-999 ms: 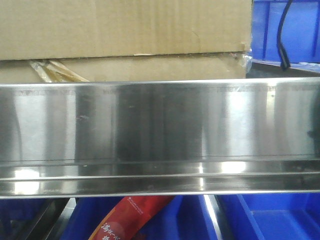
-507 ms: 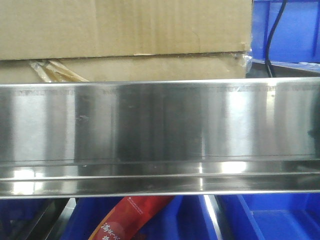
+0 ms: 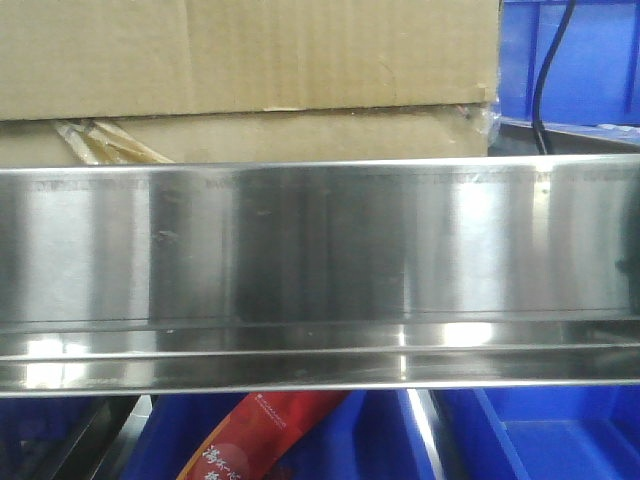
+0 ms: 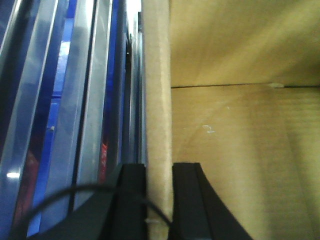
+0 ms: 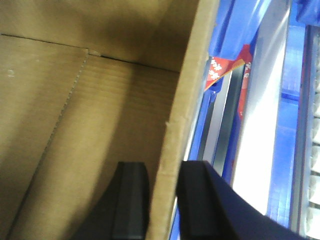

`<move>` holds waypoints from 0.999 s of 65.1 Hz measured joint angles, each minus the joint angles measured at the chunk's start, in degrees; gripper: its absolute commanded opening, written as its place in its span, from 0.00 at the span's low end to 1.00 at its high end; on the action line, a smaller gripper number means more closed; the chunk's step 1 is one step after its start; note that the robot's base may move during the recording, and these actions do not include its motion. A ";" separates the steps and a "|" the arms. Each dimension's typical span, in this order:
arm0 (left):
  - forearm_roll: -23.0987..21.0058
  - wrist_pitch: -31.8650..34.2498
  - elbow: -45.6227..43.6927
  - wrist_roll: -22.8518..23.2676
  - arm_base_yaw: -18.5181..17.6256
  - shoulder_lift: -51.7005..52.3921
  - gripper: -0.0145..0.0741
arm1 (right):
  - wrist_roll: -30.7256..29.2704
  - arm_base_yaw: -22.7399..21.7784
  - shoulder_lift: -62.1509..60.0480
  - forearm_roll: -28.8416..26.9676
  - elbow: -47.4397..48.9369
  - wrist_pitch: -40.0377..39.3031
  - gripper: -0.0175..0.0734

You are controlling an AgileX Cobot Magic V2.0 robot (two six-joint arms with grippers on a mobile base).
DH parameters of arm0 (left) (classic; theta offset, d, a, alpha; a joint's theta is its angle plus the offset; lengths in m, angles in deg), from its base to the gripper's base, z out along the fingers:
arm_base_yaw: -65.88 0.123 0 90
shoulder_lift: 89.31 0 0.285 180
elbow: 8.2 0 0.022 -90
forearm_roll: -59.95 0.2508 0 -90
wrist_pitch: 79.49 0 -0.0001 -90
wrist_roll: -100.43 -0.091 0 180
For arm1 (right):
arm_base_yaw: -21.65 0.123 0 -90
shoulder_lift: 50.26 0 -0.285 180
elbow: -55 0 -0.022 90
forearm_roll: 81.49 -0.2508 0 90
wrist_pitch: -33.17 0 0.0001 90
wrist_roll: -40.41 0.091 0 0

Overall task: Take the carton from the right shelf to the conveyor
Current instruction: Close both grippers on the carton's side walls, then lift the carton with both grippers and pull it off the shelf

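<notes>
The brown carton (image 3: 250, 60) sits on the right shelf behind its shiny steel front rail (image 3: 320, 250), with crinkled tape (image 3: 100, 145) along its bottom seam. In the left wrist view my left gripper (image 4: 159, 200) is shut on the carton's upright wall (image 4: 159, 125), one black finger (image 4: 134, 200) outside and one inside. In the right wrist view my right gripper (image 5: 164, 200) is shut on the opposite wall (image 5: 185, 100), with one finger (image 5: 131, 200) inside the carton. The carton's inside shows no contents. The conveyor is out of view.
Blue bins stand to the right of the carton (image 3: 590, 60) and below the rail (image 3: 540, 440). A red packet (image 3: 260, 440) lies in a lower bin. A black cable (image 3: 545, 90) hangs at the upper right. Steel rails and blue bins run close beside both gripped walls.
The black cable at the upper right has swung left. The carton's right edge has shifted slightly left. The rail and bins have not moved.
</notes>
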 measured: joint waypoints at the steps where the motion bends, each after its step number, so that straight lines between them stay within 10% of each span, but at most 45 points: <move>1: 0.00 0.00 0.00 0.00 0.00 0.00 0.15 | 0.00 0.00 0.00 0.00 0.00 0.00 0.13; 44: -0.65 -0.10 10.94 1.41 -3.76 20.91 0.14 | -0.09 0.65 -16.14 -0.55 -7.92 -0.02 0.13; 65: 0.45 0.48 18.01 5.41 -12.00 24.25 0.14 | 0.04 0.65 -25.14 0.73 -18.83 1.06 0.13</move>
